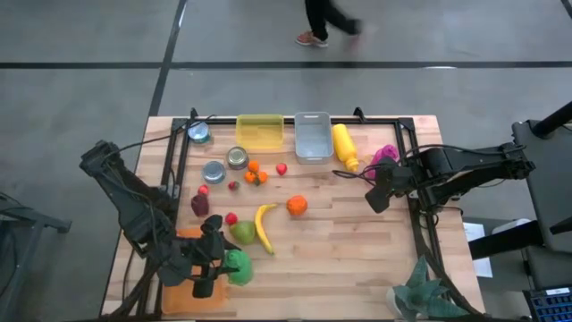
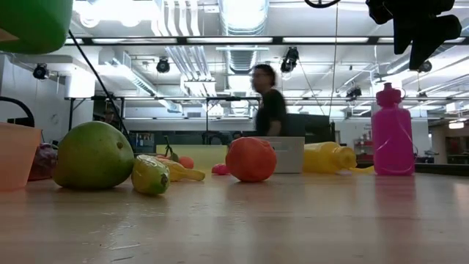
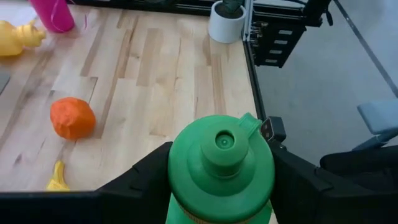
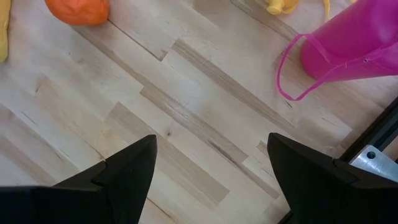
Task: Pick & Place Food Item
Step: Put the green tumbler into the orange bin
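My left gripper [image 1: 217, 268] hangs over the table's near left corner, shut on a green bottle [image 3: 221, 168] with a green cap. The low view shows the bottle [image 2: 33, 22] high above the table top. Food lies on the table: a green fruit [image 1: 243, 233], a banana [image 1: 264, 228], an orange [image 1: 297, 206] and small red and orange pieces [image 1: 255, 172]. My right gripper [image 4: 211, 174] stands open above bare wood at the right, near a pink bottle [image 1: 386, 156]. My left gripper pinches the green bottle's body [image 3: 180, 186] below the cap, with one finger [image 3: 140, 183] on each side. The fingers slant down and lie along the bottle, whose cap end [image 3: 222, 142] points back toward the wrist. The bottle is lifted clear of the table.
An orange bin [image 1: 181, 268] sits under the left arm at the near left. At the far edge stand a yellow tub [image 1: 260, 131], a clear tub [image 1: 312, 136], a yellow bottle [image 1: 345, 146] and cans [image 1: 236, 158]. A person walks beyond the table [image 2: 270, 103].
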Controlling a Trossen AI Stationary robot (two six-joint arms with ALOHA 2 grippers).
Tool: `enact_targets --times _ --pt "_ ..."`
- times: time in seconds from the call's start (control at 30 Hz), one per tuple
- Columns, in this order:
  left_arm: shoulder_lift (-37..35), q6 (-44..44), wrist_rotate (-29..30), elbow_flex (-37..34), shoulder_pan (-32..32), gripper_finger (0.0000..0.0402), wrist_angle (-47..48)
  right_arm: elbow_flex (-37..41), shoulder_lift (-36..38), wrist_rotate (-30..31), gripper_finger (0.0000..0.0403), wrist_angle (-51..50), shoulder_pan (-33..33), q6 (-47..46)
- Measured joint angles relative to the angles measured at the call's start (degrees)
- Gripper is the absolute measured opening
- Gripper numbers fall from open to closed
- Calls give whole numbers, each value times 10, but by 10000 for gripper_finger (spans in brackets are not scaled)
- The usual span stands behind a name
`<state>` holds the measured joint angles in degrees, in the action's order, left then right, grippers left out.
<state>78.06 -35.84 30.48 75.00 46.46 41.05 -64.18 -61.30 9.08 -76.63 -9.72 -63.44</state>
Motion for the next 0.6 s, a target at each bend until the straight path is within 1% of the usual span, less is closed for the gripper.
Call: enact_targets --times 0.17,0.33,0.6 --pt "0 27 0 0 0 208 0 0 0 0 304 4 0 0" --pt "0 108 -9 0 -4 208 -15 0 0 0 304 7 0 0" --pt "0 250 -75 -3 -4 208 -61 0 0 0 304 8 0 0"
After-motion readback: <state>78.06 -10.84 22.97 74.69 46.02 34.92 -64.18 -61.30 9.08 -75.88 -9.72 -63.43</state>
